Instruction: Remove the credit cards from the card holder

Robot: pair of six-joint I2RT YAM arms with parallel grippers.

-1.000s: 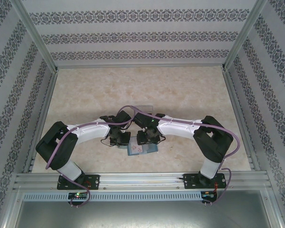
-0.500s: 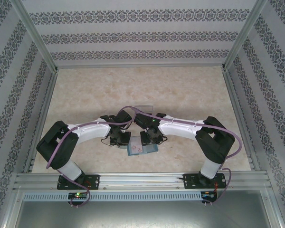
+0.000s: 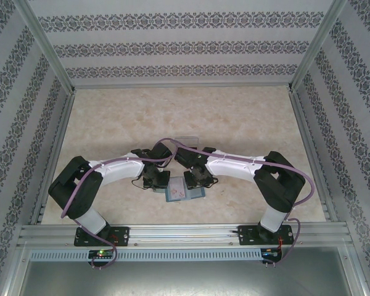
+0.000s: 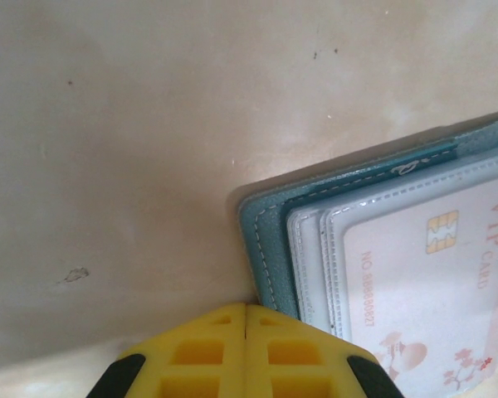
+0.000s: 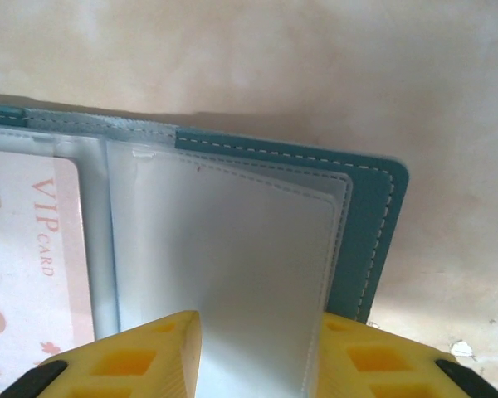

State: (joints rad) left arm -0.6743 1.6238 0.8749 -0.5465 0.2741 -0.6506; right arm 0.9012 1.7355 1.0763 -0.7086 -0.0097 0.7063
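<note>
Two yellow fingers of the right gripper have drawn closer together over the last second. A gap remains, and a clear sleeve of the open card holder lies in it, so a pull there looks imminent. The left gripper, pressed shut, is at the holder's left edge by its far left corner. The holder lies by the table's near edge, midway along, with a pale credit card sleeved inside.
</note>
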